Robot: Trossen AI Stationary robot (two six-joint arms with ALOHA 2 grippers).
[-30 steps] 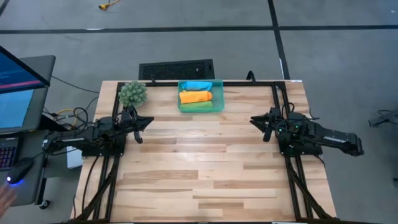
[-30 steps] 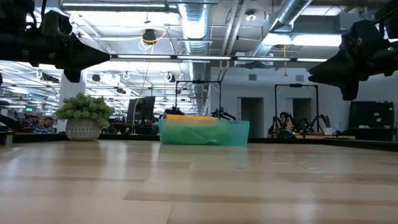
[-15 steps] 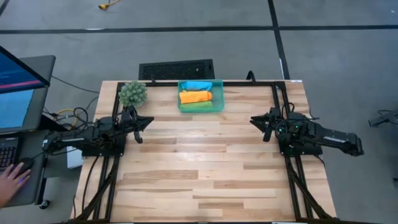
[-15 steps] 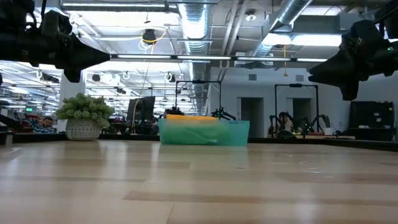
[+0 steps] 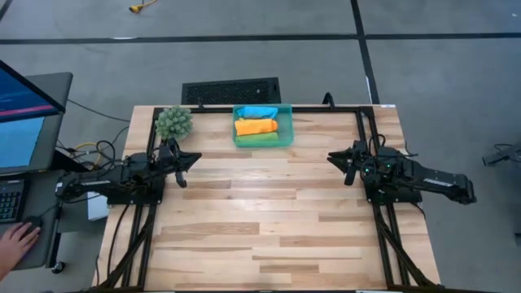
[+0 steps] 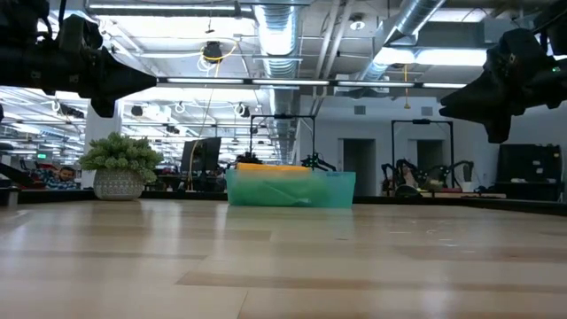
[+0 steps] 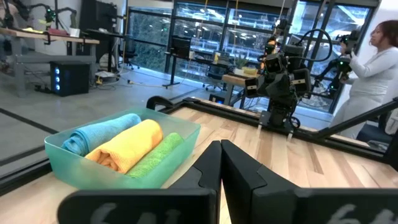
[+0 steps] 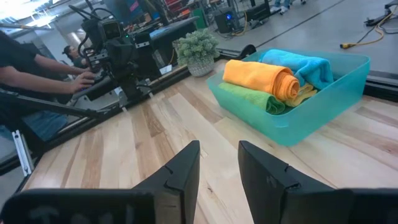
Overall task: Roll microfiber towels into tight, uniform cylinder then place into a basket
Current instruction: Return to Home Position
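Note:
The teal basket [image 5: 284, 137] stands at the table's far middle and also shows in the low view [image 6: 291, 189]. In it lie three rolled towels side by side: blue [image 5: 259, 111], orange [image 5: 255, 127] and green [image 5: 260, 140]. A bit of yellow cloth [image 8: 305, 93] shows under the orange roll [image 8: 261, 76]. My left gripper [image 5: 195, 157] hovers shut above the table's left side, empty, its fingers [image 7: 221, 144] pointing toward the right arm. My right gripper [image 5: 332, 156] hovers above the right side, slightly open [image 8: 219, 146] and empty.
A spiky green plant ball [image 5: 173, 122] in a pot stands at the far left corner, next to the left arm. A person's hand [image 5: 15, 240] rests at a desk left of the table. Another person [image 7: 373, 62] stands beyond the right side.
Both arms have kept still. The person's hand at the desk left of the table has moved up onto the mouse.

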